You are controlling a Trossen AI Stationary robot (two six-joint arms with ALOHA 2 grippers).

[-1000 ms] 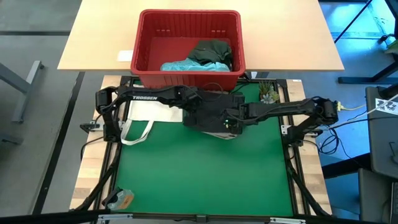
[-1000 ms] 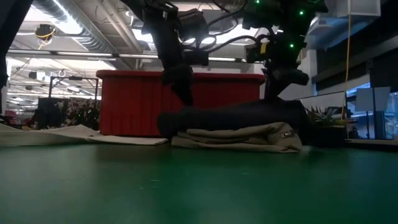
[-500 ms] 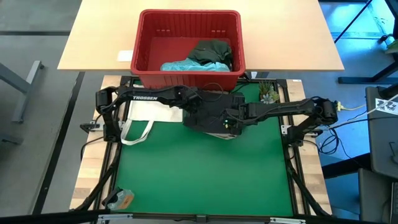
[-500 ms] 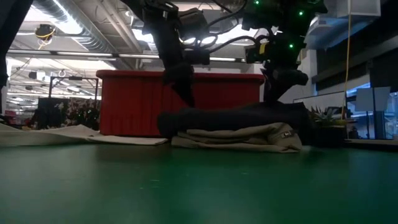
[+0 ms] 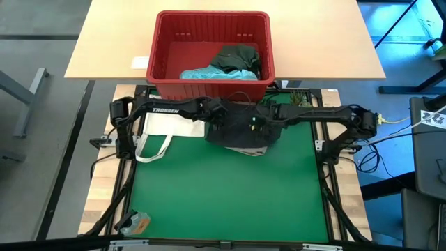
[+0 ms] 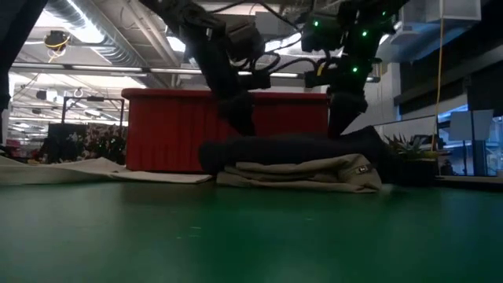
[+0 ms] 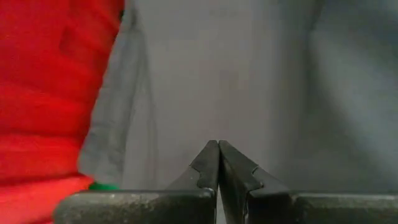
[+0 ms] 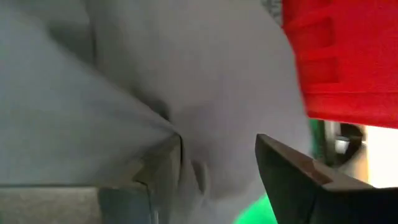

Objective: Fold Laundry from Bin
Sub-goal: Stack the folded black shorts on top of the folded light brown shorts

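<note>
- The dark grey garment (image 5: 242,130) is seen lying flat on top of the folded khaki garment (image 6: 302,174), on the green mat (image 5: 223,195) just in front of the red bin (image 5: 211,84).
- The long side of the stack is laid left to right across the mat, parallel to the bin's front wall.
- The left gripper (image 5: 221,120) is placed over the left part of the grey garment, its fingers pressed together with no cloth seen between the tips in its wrist view.
- The right gripper (image 5: 259,122) is placed over the right part of the same garment, its fingers spread apart above the cloth, nothing pinched.
- Both grippers are judged about equally near the stack; the garment lies directly beneath them.
- The turquoise garment (image 5: 209,72) and the dark green garment (image 5: 237,57) are left in the bin, just beyond the stack, so the reach there is judged short for either arm.
- Bare mat is offered toward the near edge; a white tote bag (image 5: 167,129) lies just beside the stack on the left, and the bin wall closes the far side.
</note>
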